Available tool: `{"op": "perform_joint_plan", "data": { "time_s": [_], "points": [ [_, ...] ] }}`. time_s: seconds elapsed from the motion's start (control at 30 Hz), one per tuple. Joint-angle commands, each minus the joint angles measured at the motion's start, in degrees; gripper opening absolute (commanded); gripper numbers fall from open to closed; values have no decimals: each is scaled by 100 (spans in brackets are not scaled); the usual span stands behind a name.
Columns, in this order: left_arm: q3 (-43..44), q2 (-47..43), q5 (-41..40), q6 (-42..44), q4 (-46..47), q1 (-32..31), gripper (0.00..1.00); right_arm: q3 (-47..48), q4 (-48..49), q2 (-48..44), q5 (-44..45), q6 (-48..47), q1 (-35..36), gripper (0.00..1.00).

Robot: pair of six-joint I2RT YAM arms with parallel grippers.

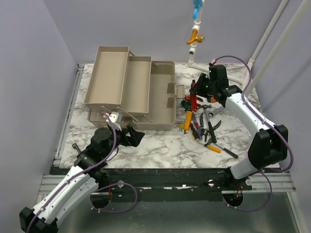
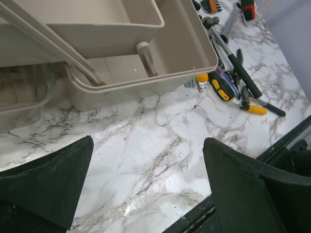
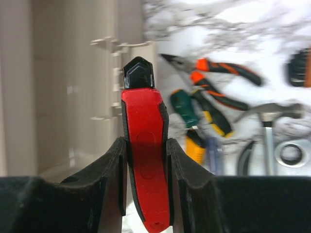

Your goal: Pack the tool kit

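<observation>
The beige toolbox (image 1: pixel 163 92) stands open at the back left, its cantilever trays (image 1: pixel 112 77) stepped out to the left. It also shows in the left wrist view (image 2: pixel 180 53). A pile of colourful-handled tools (image 1: pixel 201 124) lies right of the box. My right gripper (image 1: pixel 195 90) is shut on a red-and-black tool handle (image 3: pixel 146 145) and holds it above the pile, just right of the box wall (image 3: pixel 73 87). My left gripper (image 1: pixel 135 136) is open and empty over bare marble in front of the box; its fingers (image 2: pixel 48 184) frame only table.
Pliers (image 3: pixel 214 82), a green-and-yellow screwdriver (image 3: pixel 192 121) and a wrench (image 3: pixel 286 150) lie under the right gripper. A black-handled tool (image 2: pixel 243 73) and a yellow-tipped one (image 2: pixel 255 108) lie near the front edge. A pipe with valves (image 1: pixel 195 29) hangs behind.
</observation>
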Motion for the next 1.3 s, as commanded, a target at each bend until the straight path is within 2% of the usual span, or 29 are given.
{"op": "perform_joint_plan", "data": {
  "time_s": [0.0, 0.3, 0.47, 0.67, 1.03, 1.27],
  "points": [
    [-242, -274, 564, 106, 327, -25, 98, 352, 555, 78, -1709, 505, 34, 1],
    [-551, -591, 809, 180, 503, -18, 98, 1289, 1064, 906, -1863, 1242, 789, 1],
    [-740, -642, 781, 244, 488, -33, 98, 1963, 884, 1459, -1266, 1465, 1119, 1],
    [-945, -841, 857, 202, 564, -32, 98, 2300, 686, 2183, -493, 1579, 1328, 1],
    [-1119, -1132, 876, 184, 661, -34, 99, 2657, 681, 3275, 229, 1610, 1737, 1],
    [-1159, -1265, 859, 176, 648, -33, 98, 3390, 125, 4115, 866, 1506, 1983, 3]
  ]
}}
